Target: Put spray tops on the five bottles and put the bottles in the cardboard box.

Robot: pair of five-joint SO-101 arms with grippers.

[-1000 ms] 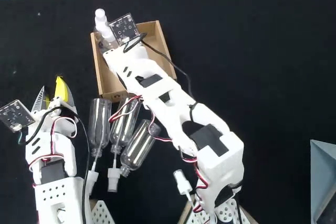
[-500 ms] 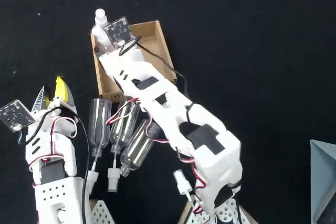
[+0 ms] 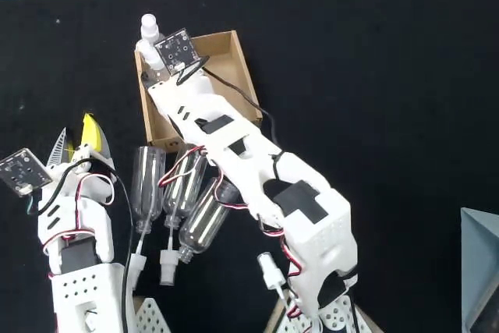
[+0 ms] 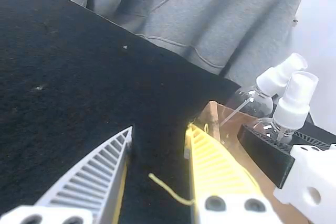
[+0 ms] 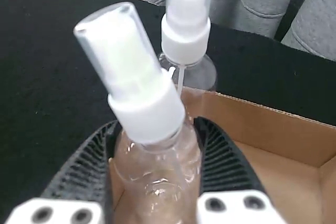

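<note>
Our right claw (image 5: 157,129) is clenched on a capped bottle (image 5: 142,93) over the box (image 5: 273,124) corner beside a second bottle (image 5: 186,30), so next we lower and release, our left claw (image 4: 158,132) gaping.

Black tabletop (image 3: 390,115) carrying cardboard box (image 3: 228,55) toward far edge, left of centre. Three bottles (image 3: 181,196) lying side by side nearer. Loose spray top (image 3: 271,272) by near edge.
</note>
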